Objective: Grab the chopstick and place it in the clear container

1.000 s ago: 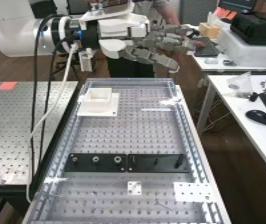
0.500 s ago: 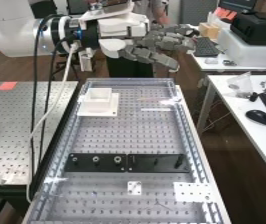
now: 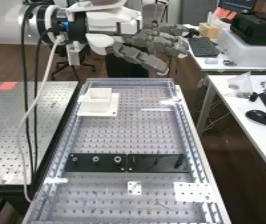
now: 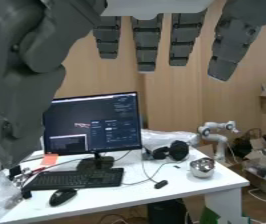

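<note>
- The hand (image 3: 141,56) is hanging high up by the bench's far edge, holding nothing. Its fingers (image 4: 147,46) are partly bent and are staying apart from each other.
- The chopstick (image 3: 154,99) seems to be the thin tan stick, and it is lying flat on the bench (image 3: 127,136) near the far right corner. It is so thin that the fingers could be closing over it and getting only air.
- A pale strip (image 3: 156,109) is lying just beside it, toward the near edge. The hand could be picking the wrong one, or bumping both.
- The bench is looking shiny and full of little holes there, so the stick could be hard to spot.
- If the fingers are pushing down too hard, they could be rolling the stick toward the right edge, or knocking on the bench.
- The box (image 3: 98,106) is sitting on a plate (image 3: 111,111) near the far left corner, looking white. It is small, so a long stick could be catching on its rim, tipping out, or pushing the box over.
</note>
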Controlling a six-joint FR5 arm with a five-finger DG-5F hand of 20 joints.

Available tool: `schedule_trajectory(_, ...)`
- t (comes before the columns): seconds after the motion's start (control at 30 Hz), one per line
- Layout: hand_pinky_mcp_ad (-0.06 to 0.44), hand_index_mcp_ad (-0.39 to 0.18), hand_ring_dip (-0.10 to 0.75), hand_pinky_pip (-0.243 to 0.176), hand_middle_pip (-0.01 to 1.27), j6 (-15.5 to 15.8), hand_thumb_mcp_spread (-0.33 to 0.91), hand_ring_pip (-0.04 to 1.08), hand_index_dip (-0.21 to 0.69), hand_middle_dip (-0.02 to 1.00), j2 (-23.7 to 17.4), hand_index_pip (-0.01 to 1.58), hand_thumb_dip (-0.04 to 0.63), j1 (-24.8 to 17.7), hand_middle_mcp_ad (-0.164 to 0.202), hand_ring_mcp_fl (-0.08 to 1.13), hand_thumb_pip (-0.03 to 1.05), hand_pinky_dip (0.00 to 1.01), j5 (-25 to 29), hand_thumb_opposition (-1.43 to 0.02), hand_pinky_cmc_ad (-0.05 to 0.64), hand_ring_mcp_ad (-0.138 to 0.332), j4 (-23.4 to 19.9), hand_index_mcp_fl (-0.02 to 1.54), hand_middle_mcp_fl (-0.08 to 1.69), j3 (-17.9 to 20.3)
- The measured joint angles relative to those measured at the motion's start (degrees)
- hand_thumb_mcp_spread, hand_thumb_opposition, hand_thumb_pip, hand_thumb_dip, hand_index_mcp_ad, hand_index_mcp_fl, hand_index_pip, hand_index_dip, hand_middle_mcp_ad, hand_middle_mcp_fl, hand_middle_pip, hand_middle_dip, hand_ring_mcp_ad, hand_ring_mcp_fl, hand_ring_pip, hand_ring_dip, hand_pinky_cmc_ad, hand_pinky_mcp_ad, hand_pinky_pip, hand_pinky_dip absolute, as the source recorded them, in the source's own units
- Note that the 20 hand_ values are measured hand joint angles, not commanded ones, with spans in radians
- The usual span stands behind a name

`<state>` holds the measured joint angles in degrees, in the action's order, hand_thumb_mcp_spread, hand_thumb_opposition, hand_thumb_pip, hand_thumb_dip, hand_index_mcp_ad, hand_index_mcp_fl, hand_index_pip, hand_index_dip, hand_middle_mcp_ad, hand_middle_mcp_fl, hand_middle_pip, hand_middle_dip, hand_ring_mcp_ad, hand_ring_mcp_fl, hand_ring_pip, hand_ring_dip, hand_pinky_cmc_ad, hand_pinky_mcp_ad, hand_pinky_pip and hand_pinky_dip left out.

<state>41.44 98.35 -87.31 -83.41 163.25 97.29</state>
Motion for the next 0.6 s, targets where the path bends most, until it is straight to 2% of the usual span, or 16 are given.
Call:
schedule_trajectory(0.07,0.360,-0.112,0.147,-0.063,0.14,-0.7,0.16,0.10,0.096,0.15,-0.8,0.07,0.075,0.3,0.089,0.02,0.43,0.18,-0.1,-0.77,0.443,0.152,1.3,0.02,0.07,-0.5)
schedule_trajectory(0.17,0.356,-0.087,0.129,-0.063,0.13,-1.2,0.13,0.10,0.093,0.15,-1.8,0.07,0.051,0.7,0.101,0.02,0.43,0.18,-0.2,-0.75,0.443,0.175,2.1,0.02,0.07,-0.6)
schedule_trajectory(0.47,0.356,-0.075,0.084,-0.075,0.14,-2.0,0.08,0.10,0.093,0.16,-6.0,0.09,0.002,0.1,0.106,0.02,0.38,0.18,0.4,-0.73,0.443,0.173,3.3,0.04,0.07,0.8)
schedule_trajectory(0.6,0.358,-0.072,0.080,-0.075,0.15,-2.4,0.09,0.10,0.093,0.16,-7.0,0.09,0.000,-0.3,0.113,0.02,0.38,0.18,0.2,-0.73,0.443,0.188,3.8,0.04,0.07,1.4)
